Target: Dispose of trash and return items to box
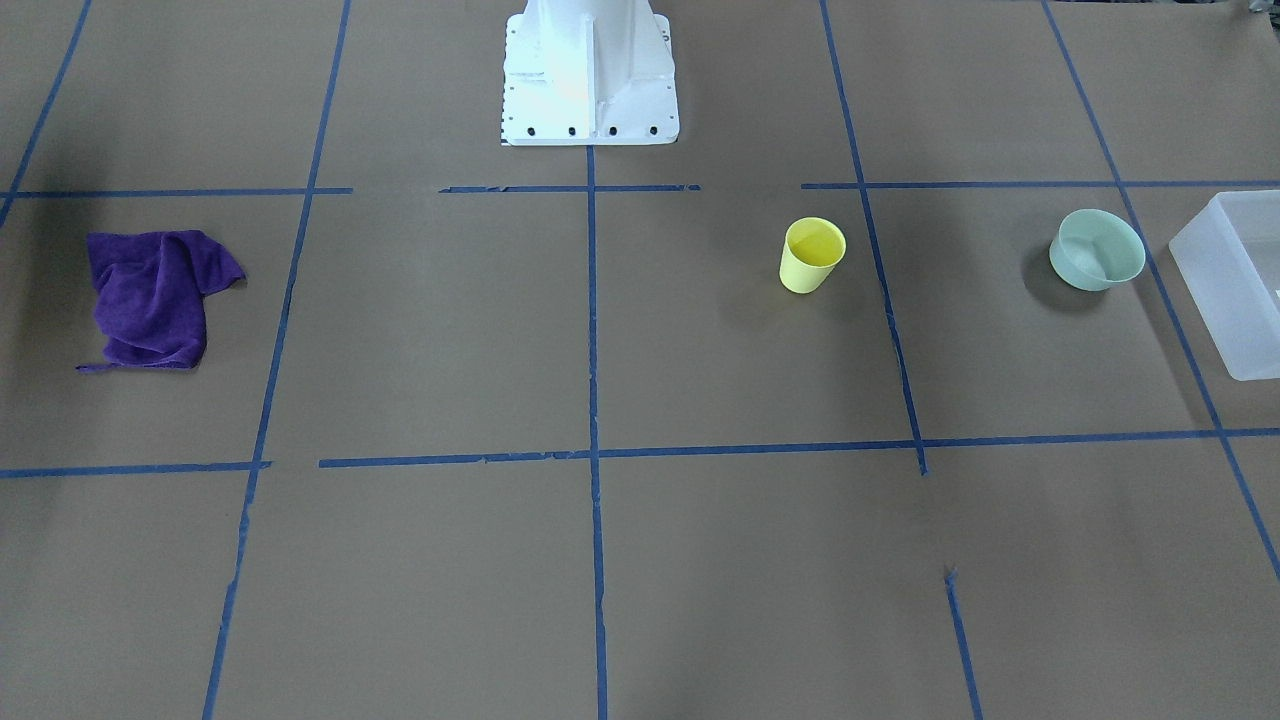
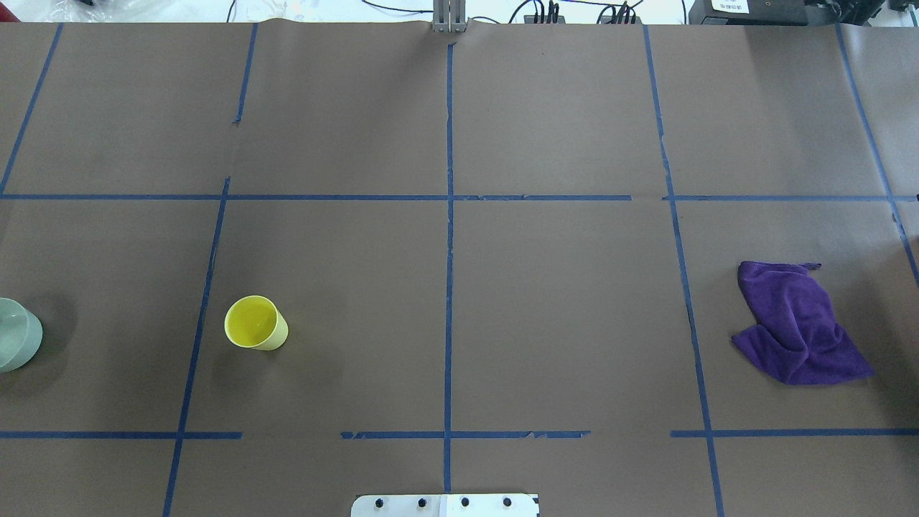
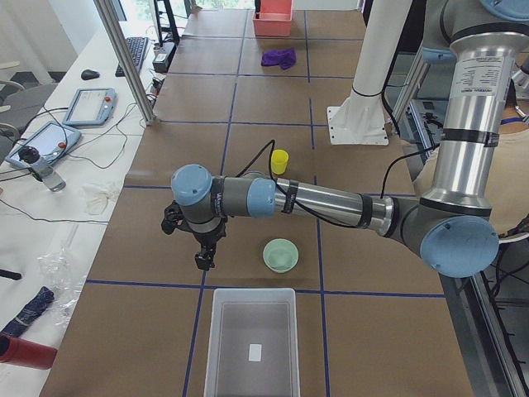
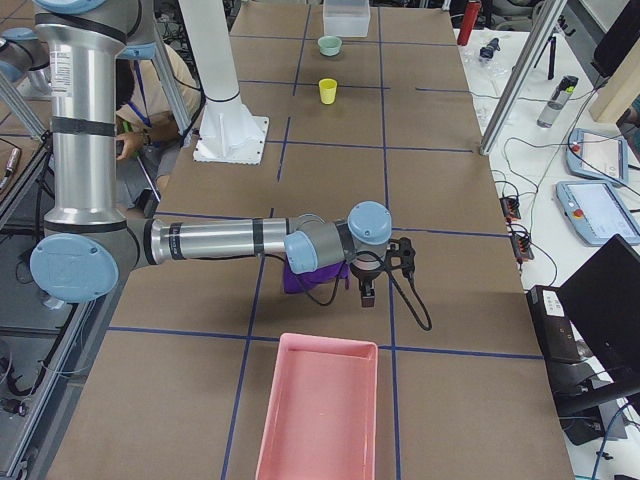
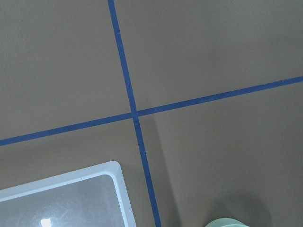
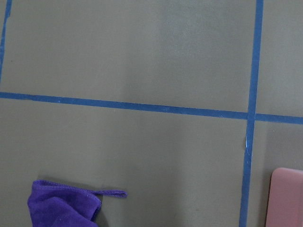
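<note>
The left arm [image 3: 331,200] stretches out level, its wrist directly above the downward-pointing left gripper [image 3: 202,258]. The right arm [image 4: 220,240] does likewise above the right gripper [image 4: 367,294]. Both grippers' jaws are wide open.

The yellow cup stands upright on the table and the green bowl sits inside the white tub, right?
No. The small round mint-green bowl sits on the brown table outside the rectangular frosted-white plastic tub, not inside it, as the exterior left view shows. The small tapered yellow plastic cup does stand upright.
</note>
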You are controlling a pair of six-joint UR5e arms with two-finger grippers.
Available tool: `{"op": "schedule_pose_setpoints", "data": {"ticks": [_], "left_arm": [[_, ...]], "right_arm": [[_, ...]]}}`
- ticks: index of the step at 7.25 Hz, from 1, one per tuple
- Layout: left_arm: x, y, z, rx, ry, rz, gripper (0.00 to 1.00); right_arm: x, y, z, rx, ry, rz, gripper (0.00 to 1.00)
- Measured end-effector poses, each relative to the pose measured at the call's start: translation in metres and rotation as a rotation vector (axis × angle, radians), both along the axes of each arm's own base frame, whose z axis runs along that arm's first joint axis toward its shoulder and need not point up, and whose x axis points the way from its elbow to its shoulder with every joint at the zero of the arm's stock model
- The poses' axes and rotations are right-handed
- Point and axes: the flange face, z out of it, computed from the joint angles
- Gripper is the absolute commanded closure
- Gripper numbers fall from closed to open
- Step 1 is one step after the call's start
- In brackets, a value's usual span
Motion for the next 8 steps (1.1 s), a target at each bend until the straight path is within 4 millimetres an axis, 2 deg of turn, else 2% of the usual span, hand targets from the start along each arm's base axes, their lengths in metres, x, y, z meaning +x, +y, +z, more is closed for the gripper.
{"op": "schedule_pose_setpoints", "data": {"ticks": [8], "left_arm": [[0.0024,-0.0040,-0.0069,0.047,0.007,0.005,0.00]], "right_arm": [[0.0000,-0.0009,-0.0016,0.003,0.002,0.001,0.00]]}}
